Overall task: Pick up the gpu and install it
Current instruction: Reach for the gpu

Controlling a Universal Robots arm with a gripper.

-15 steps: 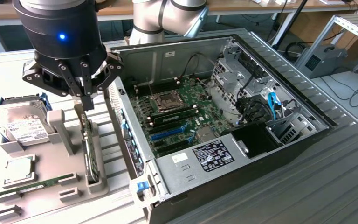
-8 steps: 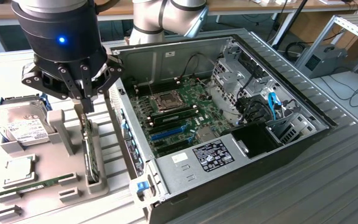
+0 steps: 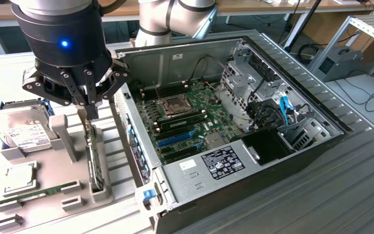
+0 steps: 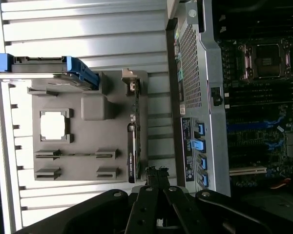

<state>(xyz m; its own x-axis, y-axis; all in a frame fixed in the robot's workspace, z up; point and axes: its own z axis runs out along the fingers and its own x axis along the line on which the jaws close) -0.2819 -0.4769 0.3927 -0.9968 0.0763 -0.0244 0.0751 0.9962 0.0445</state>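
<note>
The gpu [image 3: 95, 163] stands on its long edge in a slot of a grey holder [image 3: 64, 131] at the lower left of the exterior view, upright probably so that its thin top edge can be taken from above. The tool [image 3: 89, 114] hangs straight down high above the card's near half, a little toward the case, with its fingers pressed together. They neither pinch the card nor touch it. The same holder carries a hard drive [image 3: 21, 126] on edge at the exterior view's left, a cpu [image 3: 21, 175] lying flat and a memory stick [image 3: 34, 193] in front of it, each in its own seat and apart from the others. Just beside the holder, toward the exterior view's right, a computer case [image 3: 239, 180] lies on its side with the panel off, so the motherboard [image 3: 187, 117] and its blue slots [image 3: 174, 139] face up. All of it rests on a worktop [image 3: 343, 195] of ribbed metal slats. Behind are desks, loose cables and a metal frame at the upper right. In the wrist view the gpu [image 4: 132, 146] shows as a dark strip along the holder's [image 4: 93, 156] edge nearest the case [image 4: 200, 73]. The closed tool [image 4: 156, 171] sits at one end of that strip, slightly toward the case. The hard drive [image 4: 44, 70] in its blue carrier sits at the holder's other end, and the cpu [image 4: 53, 125] lies between. The worktop's [image 4: 88, 34] pale slats run under everything, and the motherboard [image 4: 259, 97] lies dark inside the case.
</note>
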